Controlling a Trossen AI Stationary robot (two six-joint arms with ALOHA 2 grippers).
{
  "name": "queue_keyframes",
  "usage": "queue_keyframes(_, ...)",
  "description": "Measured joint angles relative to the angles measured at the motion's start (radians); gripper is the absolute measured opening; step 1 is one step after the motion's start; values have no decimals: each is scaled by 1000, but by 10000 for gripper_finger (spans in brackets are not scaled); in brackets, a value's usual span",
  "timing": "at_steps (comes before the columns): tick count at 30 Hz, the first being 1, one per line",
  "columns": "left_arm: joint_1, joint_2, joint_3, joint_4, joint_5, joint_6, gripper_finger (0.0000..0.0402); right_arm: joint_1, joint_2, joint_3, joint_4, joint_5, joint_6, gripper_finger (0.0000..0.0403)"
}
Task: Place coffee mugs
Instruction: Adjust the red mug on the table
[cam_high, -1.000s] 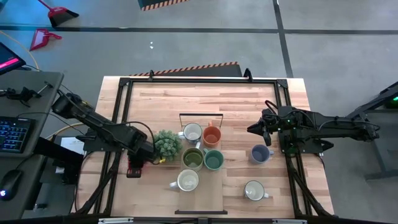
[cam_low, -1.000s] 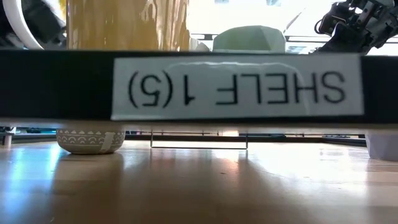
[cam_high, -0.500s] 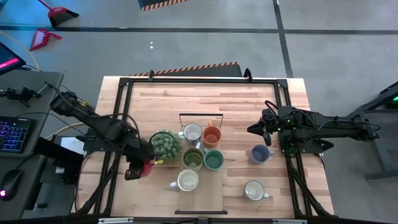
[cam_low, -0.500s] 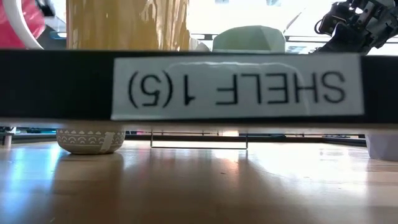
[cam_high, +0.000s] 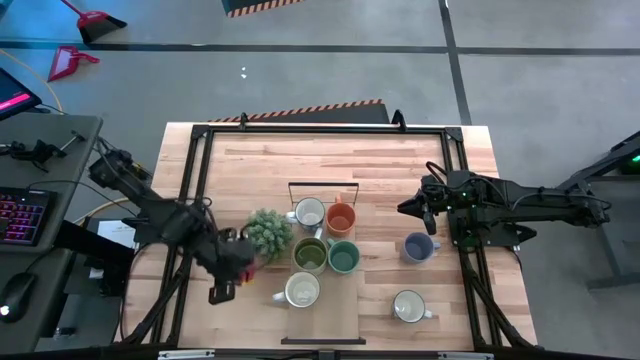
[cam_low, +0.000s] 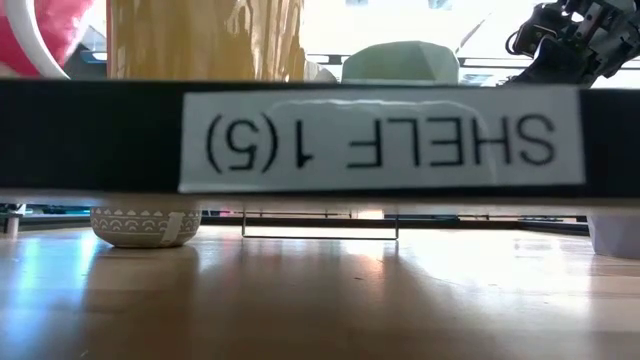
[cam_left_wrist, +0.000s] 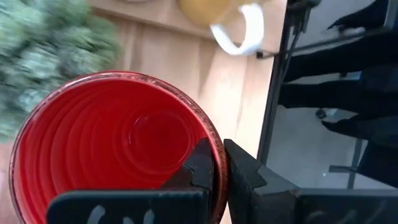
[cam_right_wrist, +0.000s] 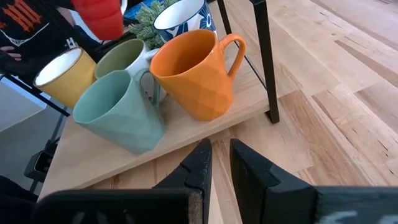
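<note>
My left gripper (cam_high: 236, 268) is shut on a red coffee mug (cam_left_wrist: 115, 146), lifted near the spiky plant (cam_high: 268, 232). The red mug also shows in the right wrist view (cam_right_wrist: 99, 15) and the low view (cam_low: 45, 30). On a wooden board (cam_high: 335, 308) stand a patterned mug (cam_high: 309, 213), an orange mug (cam_high: 341, 217), an olive mug (cam_high: 310, 254), a teal mug (cam_high: 343, 257) and a cream mug (cam_high: 302, 290). A blue-grey mug (cam_high: 418, 246) and a cream-white mug (cam_high: 408, 306) stand on the table at the right. My right gripper (cam_right_wrist: 221, 163) hovers at the right, narrowly open and holding nothing. My left gripper pinches the red mug's rim (cam_left_wrist: 214, 140), one finger (cam_left_wrist: 200, 167) inside the mug and the other (cam_left_wrist: 245, 177) outside its wall. The fingers come from above, slanting down. The mug hangs below them with its mouth up, clear of the table.
A black frame (cam_high: 200, 160) runs round the table. A black bar with a shelf label (cam_low: 380, 140) blocks much of the low view. Bare wood lies at the far side (cam_high: 320, 160) and at the near left (cam_high: 245, 315).
My left gripper has risen with the red mug, lifting it clear of the table, and has moved toward the table's near edge, still left of the plant. The wrist has turned as it went. The red mug has come into the low view's upper left corner.
</note>
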Motion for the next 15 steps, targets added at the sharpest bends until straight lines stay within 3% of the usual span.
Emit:
queue_keyframes(8, -101, 141, 25, 85, -86, -87, 5, 0, 0, 0, -2, -3, 4, 43)
queue_keyframes(15, -183, 262, 24, 160, -95, -197, 5, 0, 0, 0, -2, -3, 4, 43)
